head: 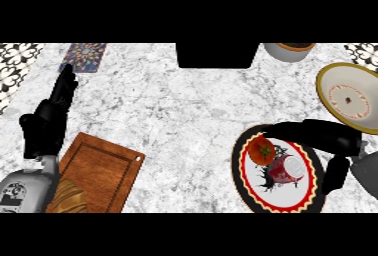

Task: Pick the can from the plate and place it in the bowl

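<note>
the can (pixel 286 169) is seen lying on the plate (pixel 314 200), just under the right hand (pixel 314 134), whose fingers are spread wide above it for grasping. the bowl (pixel 353 96) is set just beyond. the left hand (pixel 46 122) is rested open.

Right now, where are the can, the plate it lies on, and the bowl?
can (pixel 286 169): head view, on its red side.
plate (pixel 284 204): head view, on its patterned lower rim.
bowl (pixel 332 77): head view, on its pale inner wall near the gold rim.
</note>
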